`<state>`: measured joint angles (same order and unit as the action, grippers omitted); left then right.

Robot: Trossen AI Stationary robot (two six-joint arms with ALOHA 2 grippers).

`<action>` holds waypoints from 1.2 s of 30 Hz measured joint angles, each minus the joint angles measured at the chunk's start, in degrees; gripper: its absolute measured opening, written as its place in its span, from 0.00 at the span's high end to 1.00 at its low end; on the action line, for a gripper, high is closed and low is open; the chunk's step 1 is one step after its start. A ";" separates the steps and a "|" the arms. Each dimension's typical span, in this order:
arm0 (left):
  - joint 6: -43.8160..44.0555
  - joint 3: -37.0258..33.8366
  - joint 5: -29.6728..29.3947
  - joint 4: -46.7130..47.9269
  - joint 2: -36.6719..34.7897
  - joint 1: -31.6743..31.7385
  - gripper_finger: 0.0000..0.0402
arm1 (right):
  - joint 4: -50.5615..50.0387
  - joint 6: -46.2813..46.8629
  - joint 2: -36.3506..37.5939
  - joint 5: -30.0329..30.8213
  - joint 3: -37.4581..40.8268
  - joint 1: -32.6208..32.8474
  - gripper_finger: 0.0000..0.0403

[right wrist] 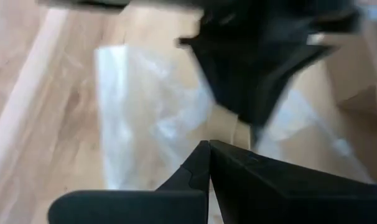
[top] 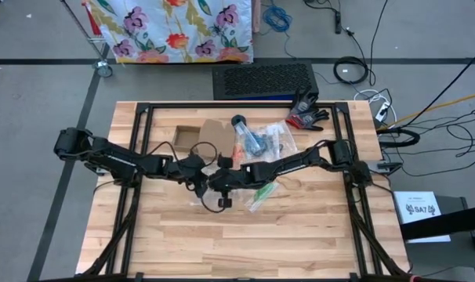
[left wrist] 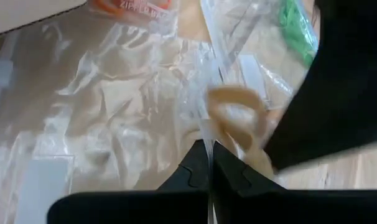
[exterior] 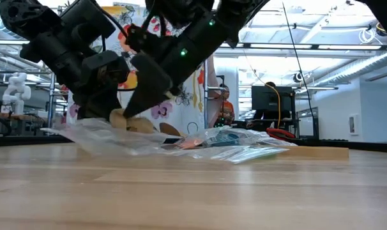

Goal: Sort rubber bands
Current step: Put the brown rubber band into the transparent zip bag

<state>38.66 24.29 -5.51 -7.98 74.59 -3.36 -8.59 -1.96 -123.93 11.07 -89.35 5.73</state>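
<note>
A clear plastic bag (left wrist: 114, 118) lies crumpled on the wooden table at its middle, with tan rubber bands (left wrist: 238, 115) hanging over it from my right gripper, near my left fingertips. My left gripper (left wrist: 209, 146) is shut on this bag. My right gripper (right wrist: 209, 144) is also shut and slants down from the table's right, its tip close over the same bag (right wrist: 145, 118) and right next to the left gripper (top: 204, 175). In the low view the right gripper's tip (exterior: 131, 110) stands just above the tan bands (exterior: 131, 122). A bag of green bands (left wrist: 297, 31) lies farther off. My left gripper pinches a raised fold of the clear bag (left wrist: 208, 127) between its two shut fingers, beside the tan bands. The fingers slant down from the table's left. The rest of the bag lies slack on the table. Whether my right gripper touches the bag cannot be told.
A pile of bags and a clear tube (top: 257, 139) lies behind the grippers. A bag of green bands (top: 261, 194) is to their right, an open cardboard box (top: 192, 135) at the back left, black and red gloves (top: 306, 115) at the back right.
</note>
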 joint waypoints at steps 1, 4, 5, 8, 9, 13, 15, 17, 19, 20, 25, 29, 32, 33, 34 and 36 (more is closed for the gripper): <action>-0.01 0.00 0.00 -0.21 0.00 0.00 1.00 | 0.42 -0.04 -0.43 -0.92 -0.02 0.03 1.00; -0.01 0.00 0.02 -0.84 0.00 0.00 1.00 | 0.54 -0.29 -2.41 -0.59 -0.02 -0.05 1.00; 0.01 0.00 0.02 -0.66 0.00 0.00 1.00 | 0.46 -0.36 -3.07 0.63 0.00 -0.16 1.00; 0.04 0.00 0.04 -0.69 0.02 0.00 1.00 | 1.36 -1.76 -5.05 5.07 0.01 -0.47 1.00; 0.06 0.00 0.04 -0.58 0.02 0.00 1.00 | 2.51 -2.88 -5.65 5.36 0.01 -0.52 1.00; 0.05 -0.03 0.49 -0.20 0.02 -0.03 1.00 | 6.05 -4.93 -6.69 5.38 0.09 -0.47 1.00; 0.06 -0.04 0.71 -0.25 0.02 -0.04 1.00 | 5.92 -5.71 -6.70 5.38 0.09 -0.75 1.00; 0.06 -0.04 0.97 -0.33 0.02 -0.03 1.00 | 5.42 -5.17 -6.70 5.96 0.09 -1.13 1.00; 0.08 -0.04 0.99 -0.73 0.02 0.02 1.00 | 5.24 -3.78 -6.56 10.06 0.07 -1.27 1.00; 0.06 -0.04 1.21 -0.68 0.02 0.01 1.00 | 5.13 -3.68 -6.30 11.38 0.07 -1.14 1.00; 0.03 -0.04 2.12 -0.66 0.02 -0.09 1.00 | 6.99 -5.21 -4.95 12.15 -0.06 -0.78 1.00; 0.01 -0.04 2.58 -0.70 0.04 -0.10 1.00 | 7.60 -8.27 -5.42 7.72 -0.07 -1.52 1.00; 0.01 -0.07 2.87 -0.74 0.13 -0.11 1.00 | 6.94 -9.06 -6.57 -4.05 -0.08 -3.12 1.00; 0.03 -0.07 2.89 -0.98 0.13 -0.07 1.00 | 5.88 -8.75 -6.68 -8.50 -0.08 -3.65 1.00; -0.01 -0.07 2.45 -0.93 0.13 -0.11 1.00 | 4.32 -7.82 -6.68 -12.42 -0.08 -4.10 1.00; -0.02 -0.07 1.26 -0.79 0.13 -0.05 1.00 | 1.55 -5.03 -6.24 -18.94 -0.08 -4.69 1.00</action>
<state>38.64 24.23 -4.26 -8.77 74.72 -3.41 -7.04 -6.99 -130.17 -7.86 -89.43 1.04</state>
